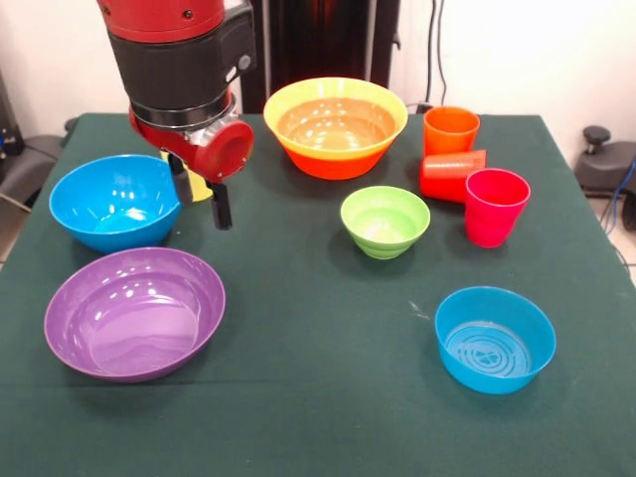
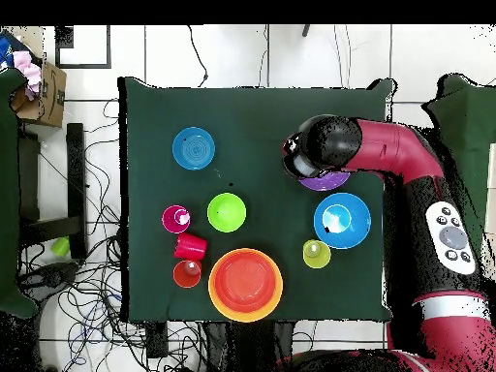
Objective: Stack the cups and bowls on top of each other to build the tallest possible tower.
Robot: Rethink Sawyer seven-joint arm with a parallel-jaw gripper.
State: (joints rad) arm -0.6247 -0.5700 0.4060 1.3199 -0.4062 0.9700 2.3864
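Note:
My gripper [image 1: 202, 207] hangs open and empty at the table's left, between a blue bowl [image 1: 114, 202] and the nested yellow-orange and orange-red bowls [image 1: 335, 126]. The yellow cup [image 1: 202, 187] stands behind its fingers, partly hidden. The purple bowl [image 1: 134, 310] sits in front of the blue bowl. The light green bowl [image 1: 386, 221] is in the middle. The orange cup [image 1: 451, 129] and magenta cup [image 1: 495, 206] stand upright, with the red cup [image 1: 452, 175] on its side between them. A second blue bowl [image 1: 494, 339] sits at the front right. Overhead, my arm [image 2: 334, 145] hides most of the purple bowl [image 2: 325, 182].
The green cloth table [image 1: 318, 397] ends close behind the nested bowls and cups. Cables and a cardboard box [image 2: 44, 92] lie on the floor around it. The robot's pedestal [image 2: 450, 291] stands beside the table in the overhead view.

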